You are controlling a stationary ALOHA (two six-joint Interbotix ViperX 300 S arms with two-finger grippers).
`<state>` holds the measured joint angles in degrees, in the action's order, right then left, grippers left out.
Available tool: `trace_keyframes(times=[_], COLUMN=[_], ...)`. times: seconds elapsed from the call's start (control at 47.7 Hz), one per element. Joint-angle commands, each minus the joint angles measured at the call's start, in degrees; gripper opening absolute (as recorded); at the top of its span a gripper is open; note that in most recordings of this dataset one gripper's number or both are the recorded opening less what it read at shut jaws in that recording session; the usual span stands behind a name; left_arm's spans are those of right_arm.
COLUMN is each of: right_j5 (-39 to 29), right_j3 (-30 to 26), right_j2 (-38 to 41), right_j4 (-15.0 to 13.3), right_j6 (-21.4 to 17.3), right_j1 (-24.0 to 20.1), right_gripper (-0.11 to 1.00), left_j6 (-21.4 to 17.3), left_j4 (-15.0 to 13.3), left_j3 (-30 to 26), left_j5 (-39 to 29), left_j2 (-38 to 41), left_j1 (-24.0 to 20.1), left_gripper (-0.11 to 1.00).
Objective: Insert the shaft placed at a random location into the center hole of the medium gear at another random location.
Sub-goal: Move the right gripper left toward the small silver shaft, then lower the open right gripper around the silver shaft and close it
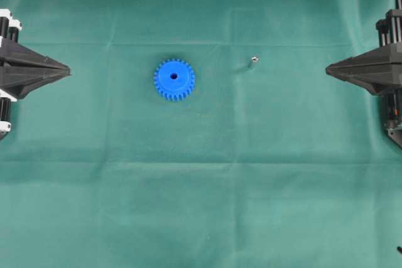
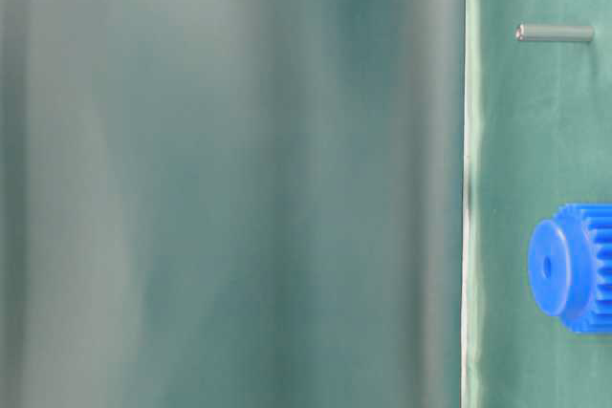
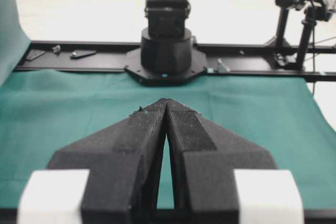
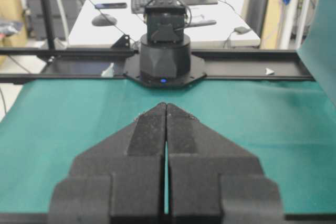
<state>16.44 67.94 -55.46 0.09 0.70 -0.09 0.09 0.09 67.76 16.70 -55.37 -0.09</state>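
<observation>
The medium gear point(image 1: 174, 80), bright blue with a raised hub, lies flat left of the middle of the green cloth; its center hole point(image 1: 173, 77) faces up. It also shows in the table-level view point(image 2: 574, 267). The shaft point(image 1: 253, 61), a tiny silvery pin, stands upright on the cloth to the gear's right, apart from it, and shows in the table-level view point(image 2: 555, 33). My left gripper point(image 1: 68, 71) is shut and empty at the left edge point(image 3: 166, 99). My right gripper point(image 1: 327, 69) is shut and empty at the right edge point(image 4: 166, 104). Neither wrist view shows gear or shaft.
The green cloth point(image 1: 201, 186) covers the whole table. Each wrist view looks across it at the opposite arm's black base point(image 3: 166, 51) point(image 4: 165, 56) on a black rail. A blurred surface point(image 2: 229, 179) fills most of the table-level view.
</observation>
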Motion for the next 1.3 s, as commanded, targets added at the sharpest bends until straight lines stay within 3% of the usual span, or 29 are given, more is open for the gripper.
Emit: trace_keyframes(times=[0.0,0.252,0.483,0.608,0.797,0.839,0.923,1.28], right_j5=[0.35,-2.37,-1.23,1.41,5.8,6.59,8.44,13.27], right_j3=[-1.93,-3.34,-2.72,-2.37,-2.72,-2.9,-3.96,-6.33], right_j2=[0.18,1.93,6.5,10.9,22.15,24.96,31.03,47.9], right_j4=[-0.09,-0.09,0.0,0.0,-0.18,-0.09,-0.18,0.44], right_j6=[-0.53,-0.53,-0.62,-0.53,0.79,0.97,1.05,1.23], right_j1=[0.44,0.79,4.04,6.24,10.02,10.9,12.48,15.73], right_gripper=[0.01,0.01,0.05,0.31,0.85,0.9,0.84,0.86], left_j6=[0.97,1.23,1.23,1.23,1.23,1.23,1.23,1.23], left_j4=[0.35,0.53,0.53,0.44,0.53,0.53,0.53,0.53], left_j3=[-2.11,-2.29,-2.29,-2.37,-2.37,-2.29,-2.2,-2.2], left_j5=[-0.26,-0.18,-0.35,-0.35,-0.44,-0.44,-0.7,-1.32], left_j2=[1.14,2.02,1.76,1.76,1.67,1.76,1.76,1.76], left_j1=[0.26,0.26,0.26,0.26,0.26,0.26,0.26,0.26], left_gripper=[0.0,0.0,0.0,0.0,0.0,0.0,0.0,0.0])
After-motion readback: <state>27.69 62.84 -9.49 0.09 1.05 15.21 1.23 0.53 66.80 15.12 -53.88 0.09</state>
